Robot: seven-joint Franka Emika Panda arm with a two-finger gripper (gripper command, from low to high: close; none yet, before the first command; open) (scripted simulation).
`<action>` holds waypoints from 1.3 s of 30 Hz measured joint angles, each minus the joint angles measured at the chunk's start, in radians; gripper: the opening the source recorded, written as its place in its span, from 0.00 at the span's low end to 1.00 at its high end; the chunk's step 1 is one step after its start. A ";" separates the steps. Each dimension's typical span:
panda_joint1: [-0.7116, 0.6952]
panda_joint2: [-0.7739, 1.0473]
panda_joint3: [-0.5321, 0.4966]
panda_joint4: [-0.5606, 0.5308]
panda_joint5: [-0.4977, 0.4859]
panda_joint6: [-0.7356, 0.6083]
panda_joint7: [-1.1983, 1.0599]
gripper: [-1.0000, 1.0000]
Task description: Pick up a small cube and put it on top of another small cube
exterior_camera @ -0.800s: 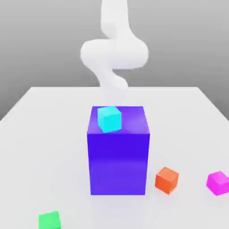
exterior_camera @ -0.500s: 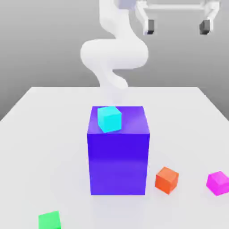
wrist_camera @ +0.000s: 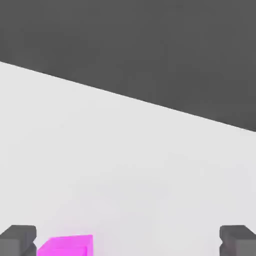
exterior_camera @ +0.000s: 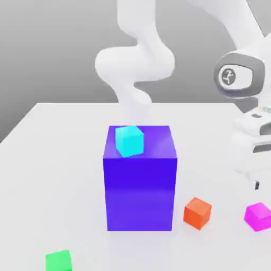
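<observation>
Above the white table [exterior_camera: 63,174], magenta cube [wrist_camera: 70,246] sitting askew, hand [wrist_camera: 128,241] open

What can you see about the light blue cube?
The light blue cube is small and bright, with plain, smooth-looking faces and no marks. It sits on top of the big blue-purple block, toward the exterior view's left side of that top. It is turned a little, so one edge points partly toward us. Nothing rests on it, and the robot's fingers aren't touching it. The block is the only thing it touches.

Magenta cube [exterior_camera: 258,217], orange cube [exterior_camera: 197,213]
</observation>
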 joint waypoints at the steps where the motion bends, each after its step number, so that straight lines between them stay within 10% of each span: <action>1: 0.020 0.037 0.001 -0.006 -0.013 0.014 0.023 0.50; 7: 0.154 0.255 -0.117 0.023 -0.147 0.150 0.147 0.50; 8: 0.170 0.279 -0.136 0.029 -0.164 0.167 0.160 0.00; 20: 0.086 0.125 -0.036 -0.009 -0.036 0.055 0.061 0.00; 38: -0.516 0.151 -0.352 0.132 0.200 -0.031 -0.425 0.00; 39: -0.541 0.192 -0.364 0.151 0.205 -0.009 -0.440 1.00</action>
